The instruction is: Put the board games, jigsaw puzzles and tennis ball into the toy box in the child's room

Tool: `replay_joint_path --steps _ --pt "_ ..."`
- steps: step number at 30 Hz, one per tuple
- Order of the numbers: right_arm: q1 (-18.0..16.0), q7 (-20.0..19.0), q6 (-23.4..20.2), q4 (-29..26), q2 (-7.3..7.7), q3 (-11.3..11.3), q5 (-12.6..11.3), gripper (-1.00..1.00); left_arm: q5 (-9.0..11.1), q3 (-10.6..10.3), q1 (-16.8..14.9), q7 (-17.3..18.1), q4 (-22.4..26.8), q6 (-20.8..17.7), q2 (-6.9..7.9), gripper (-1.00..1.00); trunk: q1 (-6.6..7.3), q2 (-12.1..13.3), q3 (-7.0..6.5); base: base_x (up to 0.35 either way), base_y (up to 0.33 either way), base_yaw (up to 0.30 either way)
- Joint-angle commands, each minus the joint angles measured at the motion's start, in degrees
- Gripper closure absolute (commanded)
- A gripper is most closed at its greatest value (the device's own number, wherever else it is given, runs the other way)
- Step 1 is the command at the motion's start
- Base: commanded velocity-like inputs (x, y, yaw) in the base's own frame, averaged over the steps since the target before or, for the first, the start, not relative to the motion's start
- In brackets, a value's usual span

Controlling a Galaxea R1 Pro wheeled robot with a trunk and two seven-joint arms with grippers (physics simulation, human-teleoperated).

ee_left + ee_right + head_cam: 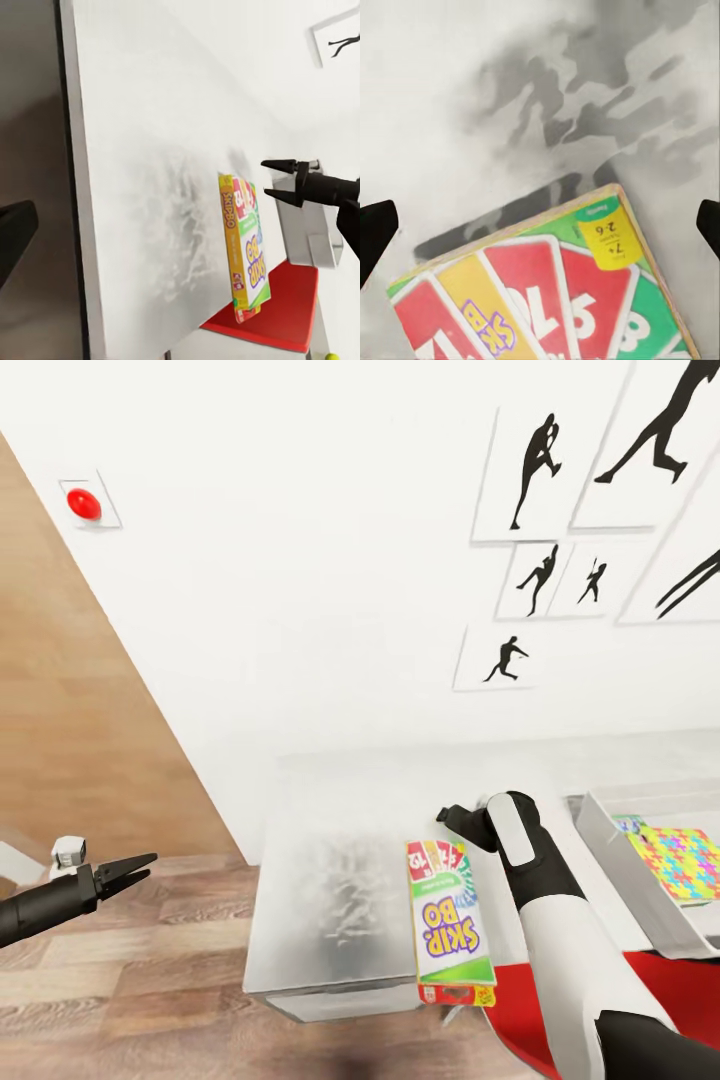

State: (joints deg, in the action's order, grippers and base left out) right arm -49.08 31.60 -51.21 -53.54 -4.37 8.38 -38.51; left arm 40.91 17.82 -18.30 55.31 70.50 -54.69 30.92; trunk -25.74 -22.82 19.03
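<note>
The Skip-Bo board game (pixel 448 920) lies flat on the pale grey table (pixel 330 900), its near end sticking out over the front edge. My right gripper (pixel 452 820) hovers open just above the box's far end; in the right wrist view its fingertips (pixel 376 232) stand wide apart over the box (pixel 547 292). From the left wrist view the same gripper (pixel 266 178) is open beside the box (pixel 244 244). At the right stands the grey toy box (pixel 600 830) with a jigsaw puzzle (pixel 680 857) inside. My left gripper (pixel 140 868) is open and empty, left of the table above the floor.
A red chair seat (pixel 660 980) sits under the table's front right. The white wall with framed silhouette pictures (pixel 540 470) rises behind the table. Wooden floor (pixel 120 980) lies left of the table. A small yellow-green round thing (pixel 330 357) peeks in low beyond the chair.
</note>
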Motion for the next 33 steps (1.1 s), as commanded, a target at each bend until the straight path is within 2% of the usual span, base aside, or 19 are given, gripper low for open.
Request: replay_joint_path --steps 1,19,33 --pt "-0.05 0.57 -0.1 -0.07 -0.06 0.14 -0.6 -1.0 0.02 0.02 -0.05 0.15 -0.01 -0.24 0.01 -1.0 -0.05 -0.11 0.1 0.143 0.03 0.024" --pt "-0.05 0.57 -0.04 -0.05 -0.02 0.14 -0.6 -1.0 0.06 0.02 -0.05 0.15 -0.01 -0.2 0.01 -1.0 -0.05 -0.11 0.1 0.092 0.019 0.002" --pt "-0.05 0.48 -0.03 0.31 0.05 0.14 -0.6 -1.0 0.09 0.02 -0.06 0.15 -0.01 -0.16 0.01 -1.0 -0.05 -0.11 0.57 0.012 0.004 0.031"
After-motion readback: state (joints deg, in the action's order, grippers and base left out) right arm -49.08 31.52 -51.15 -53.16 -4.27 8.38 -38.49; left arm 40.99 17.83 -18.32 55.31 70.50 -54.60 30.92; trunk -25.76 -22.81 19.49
